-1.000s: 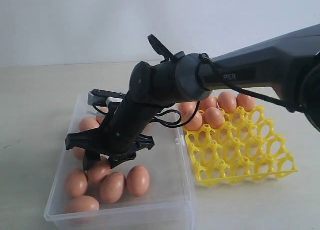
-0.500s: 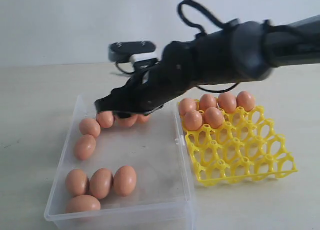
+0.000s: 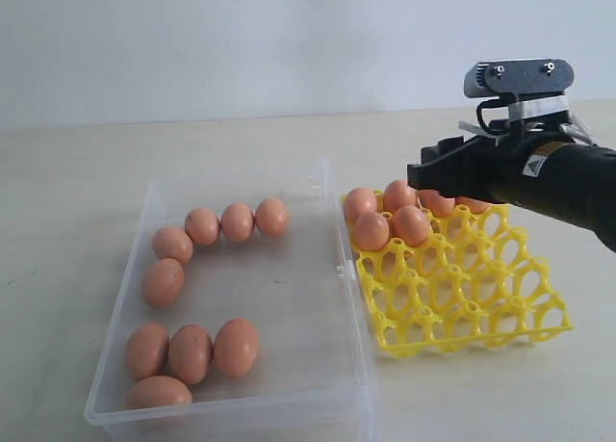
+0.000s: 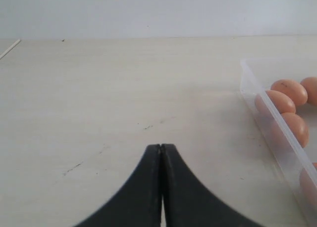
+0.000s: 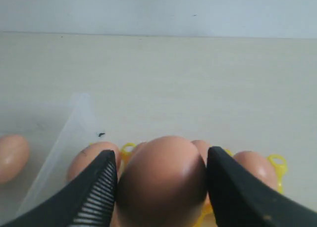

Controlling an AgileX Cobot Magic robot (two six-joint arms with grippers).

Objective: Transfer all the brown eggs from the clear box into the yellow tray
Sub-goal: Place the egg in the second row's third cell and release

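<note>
One egg (image 5: 161, 187) is pinched in my right gripper (image 5: 161, 160) above the tray (image 3: 462, 307), toward the worktop's right edge, where about five eggs (image 3: 372, 230) sit. Nine more lie in the box (image 3: 298, 307), front left. My left gripper (image 4: 161, 153) is pressed together, empty.

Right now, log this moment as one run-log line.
right gripper: shut on brown egg over yellow tray | left gripper: shut, empty, outside clear box | box: nine brown eggs remaining
</note>
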